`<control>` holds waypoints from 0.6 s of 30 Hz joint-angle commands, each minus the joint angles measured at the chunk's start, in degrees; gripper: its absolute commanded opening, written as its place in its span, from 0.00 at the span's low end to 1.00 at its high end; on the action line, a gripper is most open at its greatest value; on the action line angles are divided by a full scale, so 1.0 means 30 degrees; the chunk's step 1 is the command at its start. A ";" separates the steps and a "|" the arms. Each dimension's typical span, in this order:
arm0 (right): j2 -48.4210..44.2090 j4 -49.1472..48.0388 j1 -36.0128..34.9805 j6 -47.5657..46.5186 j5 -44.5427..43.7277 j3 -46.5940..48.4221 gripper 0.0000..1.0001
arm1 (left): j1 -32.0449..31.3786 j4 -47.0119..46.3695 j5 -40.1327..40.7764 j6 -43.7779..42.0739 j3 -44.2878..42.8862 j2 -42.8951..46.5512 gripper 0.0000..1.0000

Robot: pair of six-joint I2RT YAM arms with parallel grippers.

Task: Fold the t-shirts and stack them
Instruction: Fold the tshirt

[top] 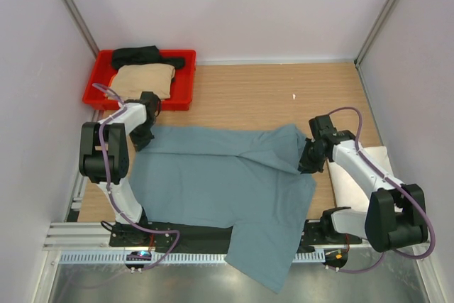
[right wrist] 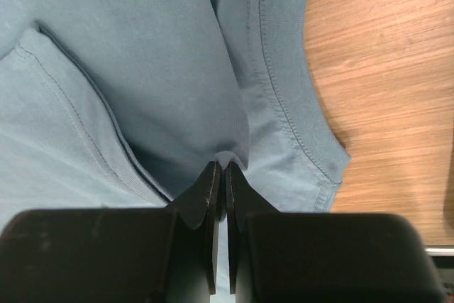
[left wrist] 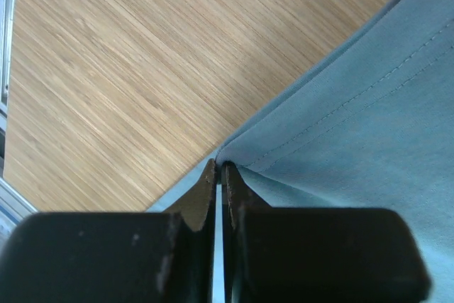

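The teal-blue t-shirt point(top: 227, 189) lies spread across the table, its lower part hanging over the near edge. My left gripper point(top: 142, 136) is shut on the shirt's far left corner point(left wrist: 234, 154). My right gripper point(top: 309, 161) is shut on a pinch of the shirt's right edge point(right wrist: 230, 157), near a sleeve hem. A folded tan shirt point(top: 144, 80) and a black shirt point(top: 145, 55) lie in the red tray point(top: 186, 79). A white shirt point(top: 355, 182) lies folded under my right arm.
The red tray stands at the far left corner against the wall. Bare wood table point(top: 284, 97) lies beyond the teal shirt. Grey walls close in the left, right and far sides. A metal rail point(top: 177, 257) runs along the near edge.
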State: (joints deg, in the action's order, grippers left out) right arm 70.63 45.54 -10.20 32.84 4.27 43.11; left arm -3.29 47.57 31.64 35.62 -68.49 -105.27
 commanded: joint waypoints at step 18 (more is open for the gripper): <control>-0.0665 -0.2893 0.0204 -0.1628 -0.0535 0.1182 0.73 | 0.0305 0.2924 0.0736 0.1489 -0.0316 0.5492 0.56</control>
State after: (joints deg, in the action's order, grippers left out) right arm 70.32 44.21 -10.26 29.87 8.73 41.80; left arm -2.83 53.76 32.47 38.50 -67.96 -95.96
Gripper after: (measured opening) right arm 0.700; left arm 0.531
